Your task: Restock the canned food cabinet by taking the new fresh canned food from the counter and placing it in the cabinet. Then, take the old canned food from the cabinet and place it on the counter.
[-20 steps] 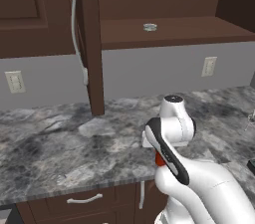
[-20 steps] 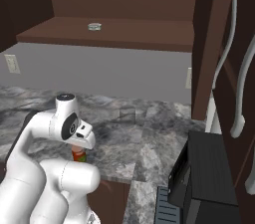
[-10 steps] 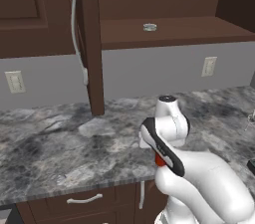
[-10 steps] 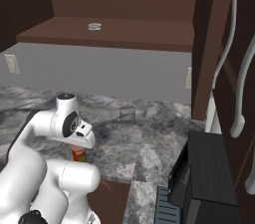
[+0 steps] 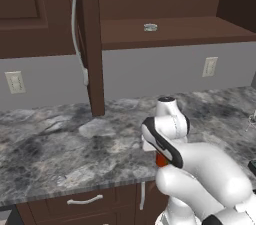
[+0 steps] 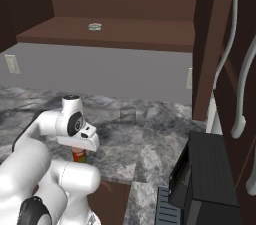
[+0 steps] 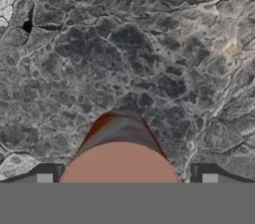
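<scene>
The red-orange can [image 7: 119, 143] stands upright on the grey marbled counter [image 7: 124, 44], near its front edge. My gripper [image 7: 127, 178] is straight above it, open, with one fingertip [image 7: 45, 177] on each side of the can's top and a small gap at the right. From the base views only a sliver of the can [image 5: 161, 160] [image 6: 78, 155] peeks out under my hand. The flat silvery tin [image 5: 150, 27] [image 6: 94, 26] lies on the shelf of the open brown cabinet [image 5: 190, 31] [image 6: 140, 31], far above the hand.
The cabinet door [image 5: 90, 39] with its white curved handle [image 5: 77, 19] stands open to the left of the shelf. A black appliance [image 6: 210, 179] sits at the counter's right end. Wall outlets [image 5: 15, 82] [image 5: 210, 66] are on the backsplash. A drawer handle [image 5: 85, 200] shows below the counter.
My arm has folded down a little, bringing the hand lower over the red can. The can and the tin have stayed in place.
</scene>
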Controlling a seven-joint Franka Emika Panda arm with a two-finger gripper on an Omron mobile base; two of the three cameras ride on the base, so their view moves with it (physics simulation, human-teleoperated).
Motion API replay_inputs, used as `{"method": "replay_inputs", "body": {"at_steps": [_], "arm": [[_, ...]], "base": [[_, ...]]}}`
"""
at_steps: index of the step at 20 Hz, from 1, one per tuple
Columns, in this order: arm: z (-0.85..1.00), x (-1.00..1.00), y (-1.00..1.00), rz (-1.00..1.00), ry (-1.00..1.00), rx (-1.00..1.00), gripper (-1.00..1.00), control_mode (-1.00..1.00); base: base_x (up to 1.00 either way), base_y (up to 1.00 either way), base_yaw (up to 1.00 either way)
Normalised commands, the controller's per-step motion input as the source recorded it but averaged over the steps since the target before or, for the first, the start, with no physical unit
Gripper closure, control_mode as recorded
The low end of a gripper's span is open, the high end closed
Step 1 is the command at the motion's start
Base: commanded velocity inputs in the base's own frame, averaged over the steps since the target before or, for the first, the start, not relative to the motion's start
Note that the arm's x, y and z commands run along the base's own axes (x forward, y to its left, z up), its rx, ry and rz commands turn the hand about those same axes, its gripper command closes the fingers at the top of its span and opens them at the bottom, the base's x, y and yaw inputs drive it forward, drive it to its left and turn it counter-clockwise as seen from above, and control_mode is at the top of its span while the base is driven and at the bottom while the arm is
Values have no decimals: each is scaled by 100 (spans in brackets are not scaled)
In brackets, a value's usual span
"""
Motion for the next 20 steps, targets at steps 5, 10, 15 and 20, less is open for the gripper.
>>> {"method": "replay_inputs", "body": {"at_steps": [5,10,15,20], "arm": [[-26,-4,-2,0,-15,-4,-100,-100],[-24,0,0,0,-20,-6,-100,-100],[-44,-13,0,0,-10,-1,-100,-100],[-52,-34,-7,0,0,0,100,-100]], "base": [[0,0,0],[0,0,0],[0,0,0],[0,0,0]]}}
